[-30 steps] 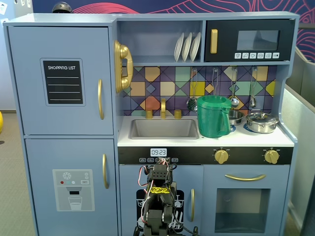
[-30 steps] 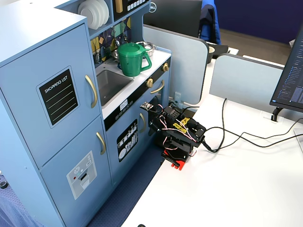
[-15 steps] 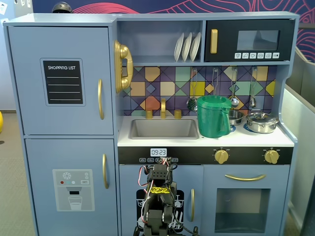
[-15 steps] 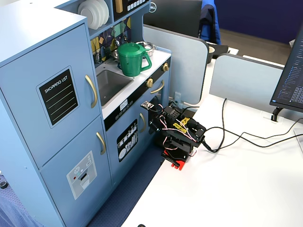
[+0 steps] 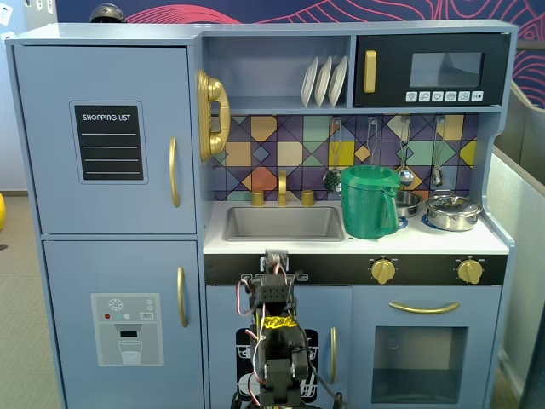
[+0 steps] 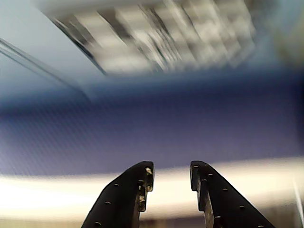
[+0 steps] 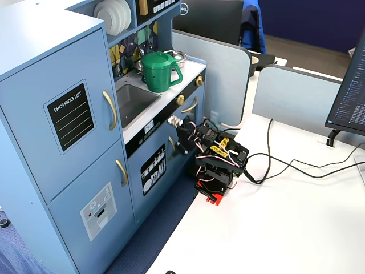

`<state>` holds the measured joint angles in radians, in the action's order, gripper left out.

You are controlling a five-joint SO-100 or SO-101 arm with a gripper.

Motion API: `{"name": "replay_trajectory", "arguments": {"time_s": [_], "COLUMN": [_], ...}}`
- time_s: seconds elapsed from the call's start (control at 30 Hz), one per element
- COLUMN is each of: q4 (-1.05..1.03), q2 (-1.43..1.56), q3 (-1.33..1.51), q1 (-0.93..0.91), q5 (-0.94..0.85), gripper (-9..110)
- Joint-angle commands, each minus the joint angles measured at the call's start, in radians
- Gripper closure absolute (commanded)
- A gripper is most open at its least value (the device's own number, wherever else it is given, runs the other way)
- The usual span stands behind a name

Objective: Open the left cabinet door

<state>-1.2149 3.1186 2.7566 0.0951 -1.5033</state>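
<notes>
The left cabinet door (image 5: pixel 106 102) is pale blue with a black "SHOPPING LIST" panel and a curved gold handle (image 5: pixel 174 172). It is shut. It also shows in the other fixed view (image 7: pixel 63 74), with its handle (image 7: pixel 110 109). My arm is folded low in front of the kitchen's middle, and the gripper (image 5: pixel 274 258) points down in front of the dish-rack door, far right of and below the handle. In the blurred wrist view the gripper (image 6: pixel 172 166) is open with a narrow gap and holds nothing. The door is not in the wrist view.
Below the door is the door with the water-dispenser picture (image 5: pixel 119 324). A gold phone (image 5: pixel 213 113), a sink (image 5: pixel 283 223) and a green pitcher (image 5: pixel 369 201) are to its right. The small dish-rack door (image 7: pixel 153 169) is beside the arm. Cables (image 7: pixel 285 165) cross the white table (image 7: pixel 285 228).
</notes>
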Motion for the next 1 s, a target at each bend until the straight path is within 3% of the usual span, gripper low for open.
{"name": "replay_trajectory", "arguments": {"time_s": [0.0,0.27,0.43,0.67,0.97], "q4": [0.101,0.325,0.532,0.739,0.813], "q2": [-0.054,-0.110,-0.141,-0.218,-0.325], "q3": [-0.215,-0.495,-0.555,-0.589,-0.647], "q1": [0.046,0.210,0.325,0.466,0.503], "q5": [0.005,-0.012,-0.156,-0.229,-0.259], "gripper": [99,99,98,89,82]}}
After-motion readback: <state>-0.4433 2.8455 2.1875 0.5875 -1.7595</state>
